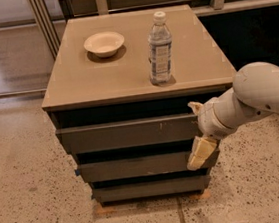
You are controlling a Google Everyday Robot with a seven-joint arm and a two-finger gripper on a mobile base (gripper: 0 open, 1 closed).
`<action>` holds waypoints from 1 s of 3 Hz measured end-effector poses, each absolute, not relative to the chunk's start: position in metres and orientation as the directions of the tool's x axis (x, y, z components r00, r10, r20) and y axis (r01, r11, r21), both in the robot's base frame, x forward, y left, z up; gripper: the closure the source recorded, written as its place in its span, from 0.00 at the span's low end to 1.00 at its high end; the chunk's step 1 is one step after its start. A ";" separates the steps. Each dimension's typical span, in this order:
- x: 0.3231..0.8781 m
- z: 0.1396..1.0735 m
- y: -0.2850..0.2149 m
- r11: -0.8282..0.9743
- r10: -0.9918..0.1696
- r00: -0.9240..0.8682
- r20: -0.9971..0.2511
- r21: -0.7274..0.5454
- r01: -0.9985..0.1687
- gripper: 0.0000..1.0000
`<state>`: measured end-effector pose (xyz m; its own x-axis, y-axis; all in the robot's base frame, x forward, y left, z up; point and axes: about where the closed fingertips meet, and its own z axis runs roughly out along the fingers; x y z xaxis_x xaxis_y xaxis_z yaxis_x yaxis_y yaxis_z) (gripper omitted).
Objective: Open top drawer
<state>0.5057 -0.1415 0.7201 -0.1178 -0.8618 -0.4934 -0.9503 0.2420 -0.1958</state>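
The top drawer (127, 134) is the uppermost dark grey-brown front of the cabinet, with small pale scratches (161, 126) right of centre. A dark gap shows between it and the tan cabinet top (91, 81). My gripper (198, 131) is at the drawer front's right end, on a white arm (261, 94) coming in from the right. It is open: one pale finger (195, 107) is at the drawer's upper edge, and the other (201, 153) hangs lower, in front of the second drawer. It holds nothing.
A clear water bottle (160, 48) stands on the cabinet top near the front right. A shallow cream bowl (104, 43) sits at the back left. Two lower drawer fronts (136, 167) lie beneath. A speckled floor (28, 196) surrounds the cabinet; metal rails (44, 23) stand behind.
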 end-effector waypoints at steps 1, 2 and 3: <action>0.515 0.702 -0.129 0.226 -0.862 -0.113 -0.495 -0.175 -0.958 0.00; 0.531 0.687 -0.117 0.204 -0.868 -0.099 -0.487 -0.167 -0.965 0.00; 0.567 0.667 -0.113 0.188 -0.886 -0.091 -0.456 -0.171 -0.967 0.00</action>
